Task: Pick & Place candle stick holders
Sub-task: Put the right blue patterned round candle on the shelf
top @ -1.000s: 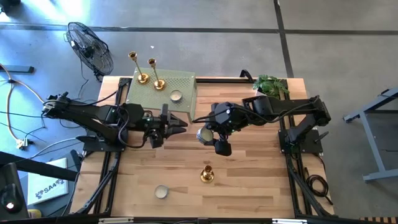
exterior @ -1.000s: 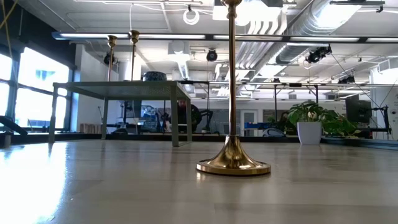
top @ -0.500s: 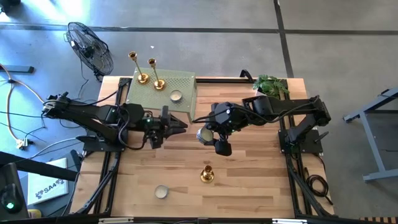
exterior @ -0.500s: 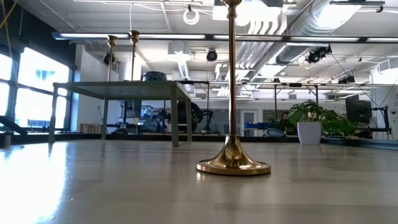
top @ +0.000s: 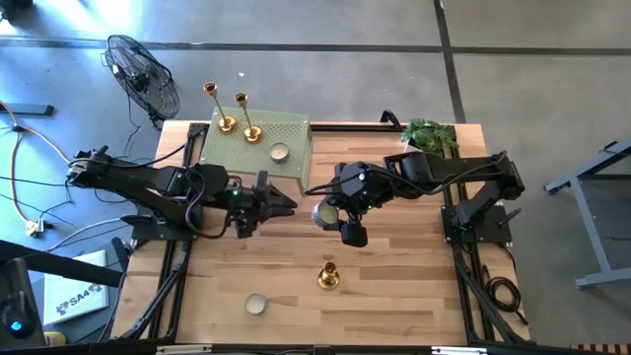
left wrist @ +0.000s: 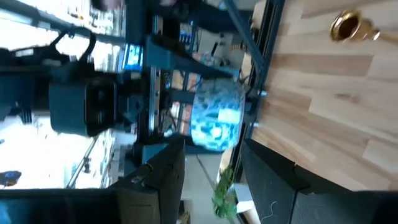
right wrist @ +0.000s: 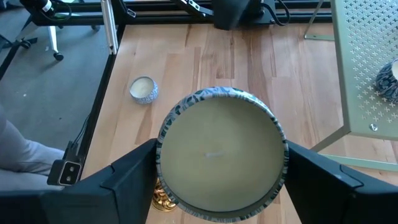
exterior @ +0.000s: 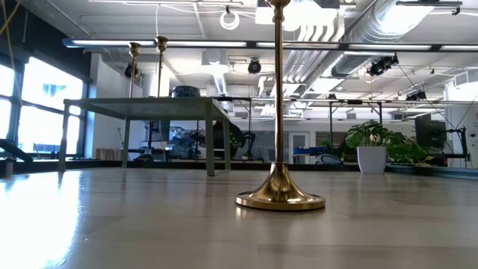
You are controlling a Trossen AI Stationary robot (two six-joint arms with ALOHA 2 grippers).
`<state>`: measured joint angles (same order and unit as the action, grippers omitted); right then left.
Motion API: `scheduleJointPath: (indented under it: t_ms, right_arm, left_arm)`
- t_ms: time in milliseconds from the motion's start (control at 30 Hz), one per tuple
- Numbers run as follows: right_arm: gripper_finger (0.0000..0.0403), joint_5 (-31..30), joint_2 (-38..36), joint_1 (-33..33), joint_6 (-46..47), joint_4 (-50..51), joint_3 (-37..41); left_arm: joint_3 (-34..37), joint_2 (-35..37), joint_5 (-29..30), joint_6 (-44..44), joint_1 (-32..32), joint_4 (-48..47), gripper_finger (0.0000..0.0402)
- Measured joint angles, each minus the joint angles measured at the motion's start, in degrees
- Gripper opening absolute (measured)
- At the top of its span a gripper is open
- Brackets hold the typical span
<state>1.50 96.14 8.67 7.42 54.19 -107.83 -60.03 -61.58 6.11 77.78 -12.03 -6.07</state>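
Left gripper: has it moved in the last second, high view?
Yes, slightly. The left gripper has shifted a touch down the picture, away from the green perforated stand, which has stayed put.

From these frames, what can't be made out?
- Candlestick on the table, low view: top cut off by the upper edge.
- Same candlestick, right wrist view: mostly hidden behind the patterned jar the right gripper holds.
- Right gripper's fingers, high view: hidden under its own wrist.
- Object on the green stand, low view: too far off to identify.
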Motion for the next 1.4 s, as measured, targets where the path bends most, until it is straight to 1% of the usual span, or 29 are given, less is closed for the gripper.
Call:
scheduleJointPath:
  t_ms: [100, 267, 433, 500, 733, 967, 1067, 1200, 1400]
  right_arm:
    - [0.0291, 0.00, 0.00, 0.00, 0.02, 0.00, 0.00]
    - [0.0291, 0.00, 0.00, -0.02, 0.02, 0.02, 0.00]
    - [0.0291, 0.00, 0.00, -0.01, 0.01, -0.02, 0.00]
    - [0.0291, 0.00, 0.00, -0.02, 0.02, -0.01, 0.00]
    - [0.0291, -0.02, 0.00, -0.02, 0.02, -0.07, 0.00]
    - [0.0291, -0.03, 0.00, -0.01, 0.02, -0.07, 0.00]
    - [0.0291, -0.03, 0.00, 0.00, 0.02, -0.07, 0.00]
    - [0.0291, -0.03, 0.00, -0.01, 0.02, -0.09, 0.00]
    - [0.0291, -0.03, 0.00, 0.00, 0.02, -0.09, 0.00]
  left_arm:
    - [0.00, 0.00, -2.89, 0.00, -0.01, 0.05, 0.0154]
    - [0.00, 0.46, -5.03, -0.08, -0.01, -0.15, 0.0154]
    - [0.04, 2.23, -11.53, -0.20, 0.01, -0.26, 0.0162]
    - [0.04, 3.51, -12.82, -0.11, -0.01, -0.79, 0.0172]
    - [0.02, 6.39, -11.33, 0.63, 0.02, -3.13, 0.0231]
    - [0.02, 6.28, -11.11, 0.49, 0.02, -3.55, 0.0312]
    - [0.02, 5.94, -9.58, 1.31, 0.02, -3.58, 0.0336]
    - [0.02, 6.01, -5.59, 1.26, 0.02, -3.51, 0.0350]
    - [0.02, 5.99, -4.00, 1.22, 0.02, -3.54, 0.0351]
